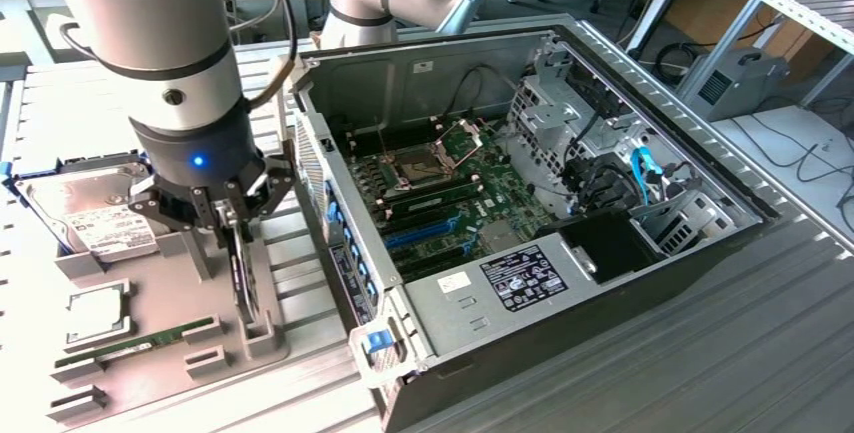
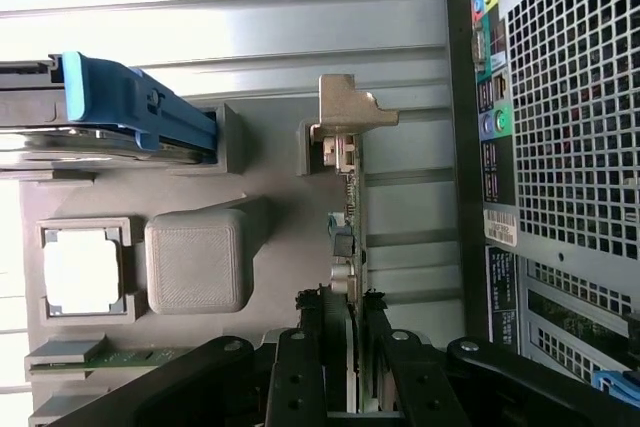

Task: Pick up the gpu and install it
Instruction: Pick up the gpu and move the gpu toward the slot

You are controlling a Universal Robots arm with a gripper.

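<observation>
Fingers of the black gripper (image 1: 234, 221) pinch narrowly onto the gpu (image 1: 242, 283), a thin black card standing edge-on in the grey plastic holder tray (image 1: 174, 303), lower left of the exterior view. The open black computer case (image 1: 534, 353) lies just beside it. Wrist view: a silver bracket (image 2: 348, 112) caps the card's slim edge, with bare tray on one side and the case's perforated panel (image 2: 570, 97) near the other.

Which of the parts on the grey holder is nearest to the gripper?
The gpu, the thin dark card standing on edge directly under the gripper. The hard drive, processor and green memory stick sit farther to the exterior view's left.
</observation>
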